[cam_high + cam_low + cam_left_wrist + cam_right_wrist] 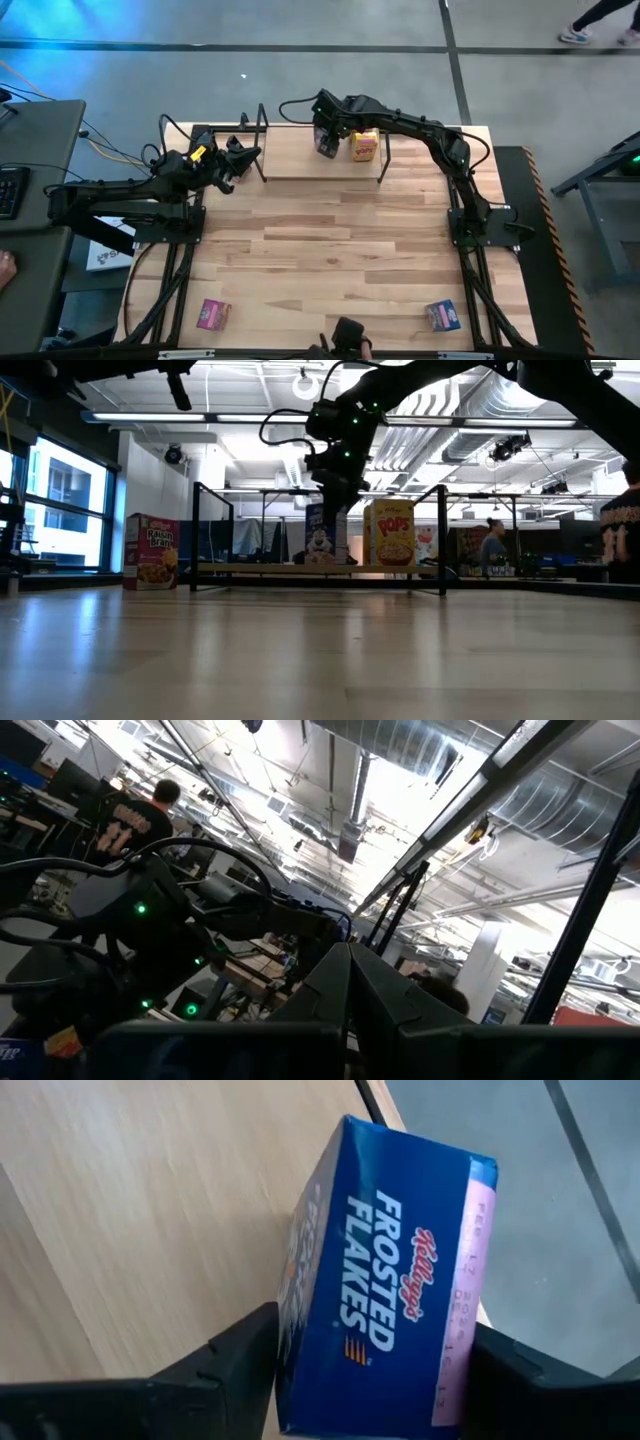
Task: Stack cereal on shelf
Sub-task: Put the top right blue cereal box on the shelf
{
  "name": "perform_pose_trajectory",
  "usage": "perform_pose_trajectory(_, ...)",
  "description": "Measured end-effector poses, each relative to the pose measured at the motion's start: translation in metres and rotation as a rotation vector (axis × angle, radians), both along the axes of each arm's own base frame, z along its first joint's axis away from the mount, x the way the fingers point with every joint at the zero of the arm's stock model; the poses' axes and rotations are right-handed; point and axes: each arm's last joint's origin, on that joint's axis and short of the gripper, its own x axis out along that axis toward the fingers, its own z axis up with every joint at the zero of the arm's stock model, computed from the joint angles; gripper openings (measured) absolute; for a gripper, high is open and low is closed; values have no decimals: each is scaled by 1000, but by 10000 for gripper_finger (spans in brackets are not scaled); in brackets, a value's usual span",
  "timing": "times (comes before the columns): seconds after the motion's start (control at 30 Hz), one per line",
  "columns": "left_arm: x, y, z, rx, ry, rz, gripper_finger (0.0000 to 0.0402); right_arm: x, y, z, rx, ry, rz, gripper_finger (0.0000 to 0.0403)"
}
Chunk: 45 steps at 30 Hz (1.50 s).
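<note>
Blue cardboard Frosted Flakes box upright on pale wood shelf, beside yellow Pops box; right gripper fingers straddling it, seemingly about to grip. Left gripper clenched, idle, far left.

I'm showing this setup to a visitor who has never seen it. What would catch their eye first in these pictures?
Probably the right gripper reaching over the shelf at the table's far edge, its jaws either side of a blue Frosted Flakes box standing on the board. Right beside it stands a yellow Pops box. The left gripper waits, shut, by the shelf's left end.
</note>
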Motion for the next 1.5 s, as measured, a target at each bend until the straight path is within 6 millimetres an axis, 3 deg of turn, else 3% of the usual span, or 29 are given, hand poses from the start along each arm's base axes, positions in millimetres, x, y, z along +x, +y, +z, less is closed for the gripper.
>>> perform_pose_trajectory(0.5,0,0,0,1,3,1,0,0,4,0,-190,174,120,224)
perform_pose_trajectory(0.9,0,0,-1,-1,10,1,0,3,8,0,-207,204,285,224)
perform_pose_trajectory(1.5,0,0,-1,-3,8,0,0,-13,-28,1,-94,72,333,209)
